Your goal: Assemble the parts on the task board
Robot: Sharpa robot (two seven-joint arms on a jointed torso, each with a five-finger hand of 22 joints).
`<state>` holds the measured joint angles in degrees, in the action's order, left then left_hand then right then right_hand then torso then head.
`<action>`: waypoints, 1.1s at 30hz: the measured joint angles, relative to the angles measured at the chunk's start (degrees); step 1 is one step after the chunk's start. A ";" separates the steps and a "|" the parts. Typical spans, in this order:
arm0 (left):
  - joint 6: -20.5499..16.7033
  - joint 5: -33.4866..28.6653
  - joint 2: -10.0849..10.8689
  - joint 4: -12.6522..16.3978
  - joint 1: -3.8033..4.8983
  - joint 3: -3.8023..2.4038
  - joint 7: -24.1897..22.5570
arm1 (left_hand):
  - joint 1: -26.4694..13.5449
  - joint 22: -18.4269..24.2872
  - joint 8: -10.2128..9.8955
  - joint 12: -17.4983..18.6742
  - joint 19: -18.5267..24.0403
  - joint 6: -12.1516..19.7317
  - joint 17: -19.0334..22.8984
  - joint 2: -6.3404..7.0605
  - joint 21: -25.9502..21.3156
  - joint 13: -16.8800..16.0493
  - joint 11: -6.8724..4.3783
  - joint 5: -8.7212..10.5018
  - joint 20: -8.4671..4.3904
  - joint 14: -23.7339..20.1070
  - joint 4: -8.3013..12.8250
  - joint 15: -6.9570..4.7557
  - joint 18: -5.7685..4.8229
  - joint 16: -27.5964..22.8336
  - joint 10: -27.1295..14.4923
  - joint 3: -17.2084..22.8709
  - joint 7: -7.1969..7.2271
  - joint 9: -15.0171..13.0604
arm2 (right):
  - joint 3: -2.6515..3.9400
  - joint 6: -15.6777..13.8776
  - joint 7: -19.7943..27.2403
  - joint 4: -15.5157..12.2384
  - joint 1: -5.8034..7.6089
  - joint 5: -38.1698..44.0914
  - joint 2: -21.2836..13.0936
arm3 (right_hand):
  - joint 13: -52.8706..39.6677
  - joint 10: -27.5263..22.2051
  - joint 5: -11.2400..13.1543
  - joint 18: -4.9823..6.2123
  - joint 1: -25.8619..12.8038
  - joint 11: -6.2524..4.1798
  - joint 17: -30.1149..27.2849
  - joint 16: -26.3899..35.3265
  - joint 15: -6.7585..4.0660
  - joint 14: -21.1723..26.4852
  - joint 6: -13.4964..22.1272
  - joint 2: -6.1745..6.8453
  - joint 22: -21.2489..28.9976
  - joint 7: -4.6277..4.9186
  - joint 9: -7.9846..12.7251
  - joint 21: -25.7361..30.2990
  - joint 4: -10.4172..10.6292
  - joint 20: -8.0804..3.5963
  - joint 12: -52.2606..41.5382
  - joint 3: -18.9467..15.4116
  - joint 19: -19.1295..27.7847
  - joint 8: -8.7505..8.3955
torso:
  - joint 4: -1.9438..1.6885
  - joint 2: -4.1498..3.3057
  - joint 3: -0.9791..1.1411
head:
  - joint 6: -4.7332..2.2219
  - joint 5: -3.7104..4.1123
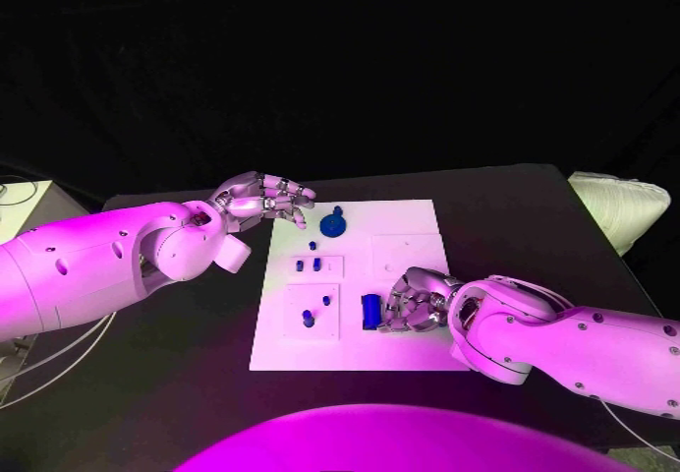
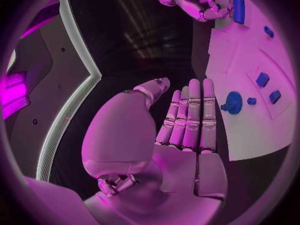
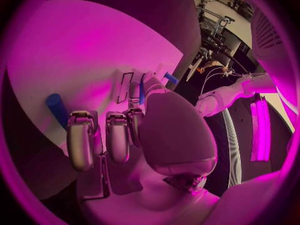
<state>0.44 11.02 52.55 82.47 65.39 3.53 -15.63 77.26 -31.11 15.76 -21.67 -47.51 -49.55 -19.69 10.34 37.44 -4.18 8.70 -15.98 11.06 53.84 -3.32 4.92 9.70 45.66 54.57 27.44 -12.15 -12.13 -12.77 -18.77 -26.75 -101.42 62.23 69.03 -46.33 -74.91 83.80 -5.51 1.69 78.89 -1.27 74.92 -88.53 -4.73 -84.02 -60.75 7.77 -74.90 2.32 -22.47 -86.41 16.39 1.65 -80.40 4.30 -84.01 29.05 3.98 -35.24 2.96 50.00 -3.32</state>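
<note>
Task board [image 1: 411,221]: you see a flat, matt plate, smooth like plastic or card, with shallow outlined recesses.
Parts: the round knob-like part [image 1: 333,224] and the long block [image 1: 369,311] look like smooth moulded plastic to you, with a slight sheen.
Left robot hand [image 1: 266,199]: you see polished metal segments, glossy, with darker seams; in the left wrist view the palm is smooth and satin.
Right robot hand [image 1: 414,302]: same bright metal finish, reflective on the knuckles.
Arms [image 1: 99,261]: smooth hard shells, semi-gloss, dotted with small holes.
Surface [image 1: 496,206]: you have a dark, matt top, no glare.
Bundle [image 1: 619,208] at the surface's far right edge: soft, creased, cloth-like.
</note>
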 measured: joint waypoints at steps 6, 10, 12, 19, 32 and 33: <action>0.02 0.01 0.00 -0.03 0.00 0.00 0.07 | 0.00 0.00 0.00 0.00 0.00 0.00 0.00 0.00 0.00 0.00 0.00 0.00 0.00 0.00 0.00 0.00 0.01 0.00 0.00 0.00 0.00 0.00 | 0.00 -0.61 0.16 -0.81 -0.02 0.01 -1.06 | 0.01 0.00 -0.72 0.00 -1.34 0.00 0.00 0.00 0.00 0.00 0.05 1.07 -0.02 0.05 0.06 0.37 0.38 0.00 0.40 -0.43 0.00 0.00 | 0.00 0.00 0.00 | 0.00 0.04; 0.04 0.01 0.04 -0.03 0.00 -0.01 0.11 | 0.00 0.00 0.00 0.00 0.00 0.00 0.01 0.00 0.00 0.00 0.00 0.00 0.00 0.00 0.00 0.00 0.00 0.00 0.00 0.00 0.00 0.00 | 0.03 -1.46 1.62 -3.04 -0.02 -0.62 -3.75 | 0.01 0.00 -2.87 0.00 -2.22 0.00 -0.01 0.30 0.00 0.00 0.77 1.95 -0.05 0.76 0.25 1.62 0.13 0.00 1.71 -1.45 0.00 0.00 | 0.00 0.01 0.03 | 0.00 -0.03; 0.04 0.01 0.08 -0.04 0.00 -0.01 0.12 | 0.00 0.00 0.00 0.00 0.00 0.00 0.01 0.00 0.00 0.00 0.00 0.00 0.00 0.00 0.00 0.00 0.00 0.00 0.00 0.00 0.00 0.00 | 0.03 -1.95 2.82 -4.09 0.05 -1.24 -5.13 | 0.01 0.12 -3.28 0.00 -2.22 0.12 -0.01 0.32 0.00 0.00 1.62 1.95 -0.05 1.14 0.44 2.32 0.13 0.00 2.39 -1.93 0.00 0.00 | 0.02 0.04 0.03 | 0.00 -0.04; 0.05 0.02 0.11 -0.09 0.00 -0.01 0.14 | 0.00 -0.01 0.00 0.00 0.00 0.00 0.01 0.00 0.00 0.00 0.00 0.00 0.00 0.00 0.00 0.00 0.00 0.00 0.00 0.00 0.00 0.00 | 0.08 -3.85 8.51 -6.98 1.10 -4.77 -11.25 | -0.01 -0.69 -4.26 0.02 -0.03 1.37 -0.01 1.11 1.05 0.00 4.65 1.66 -0.04 2.57 1.54 4.43 -0.02 0.64 4.14 -2.09 0.00 -2.26 | 0.14 0.14 0.00 | 0.00 0.39; 0.07 0.02 -0.11 -0.36 -0.09 0.00 0.14 | 0.00 -0.01 0.00 0.00 0.00 0.00 0.02 0.00 0.00 0.00 0.00 0.00 0.00 0.00 0.00 0.00 0.01 0.00 0.00 0.00 0.00 -0.01 | 0.06 -5.35 10.59 -5.06 1.75 0.03 -18.74 | -0.04 -0.90 -4.26 0.02 0.45 1.57 -0.01 1.12 1.46 0.00 4.66 1.59 -0.03 2.58 1.75 4.43 0.37 1.05 4.80 -2.48 0.00 -2.34 | 0.27 0.22 0.10 | 0.00 1.42; 0.08 0.02 -0.13 -0.36 -0.11 0.00 0.14 | 0.00 -0.01 0.00 0.00 0.00 0.00 0.02 0.00 0.00 0.00 0.00 0.00 0.00 0.00 0.00 0.00 0.00 0.00 0.00 0.00 0.00 0.00 | 0.05 -5.36 10.41 -5.03 1.75 0.98 -18.76 | -0.04 -0.90 -4.26 0.02 0.44 1.57 -0.01 1.18 1.46 0.00 4.66 1.61 -0.03 2.58 1.75 4.43 0.35 1.05 4.80 -2.50 0.00 -2.34 | 0.27 0.21 0.13 | 0.00 1.48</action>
<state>0.51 11.04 52.42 82.11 65.28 3.53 -15.49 77.26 -31.11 15.76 -21.68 -47.51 -49.55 -19.68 10.34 37.44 -4.17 8.70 -15.98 11.06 53.84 -3.32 4.92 9.70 45.66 54.57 27.44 -12.15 -12.13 -12.72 -24.14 -16.34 -106.45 63.97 70.01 -65.10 -74.95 82.90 -9.77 1.70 79.33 0.31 74.91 -87.35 -3.27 -84.02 -56.09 9.38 -74.93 4.90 -20.72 -81.98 16.74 2.69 -75.60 1.80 -84.00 26.71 4.25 -35.04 3.09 50.00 -1.83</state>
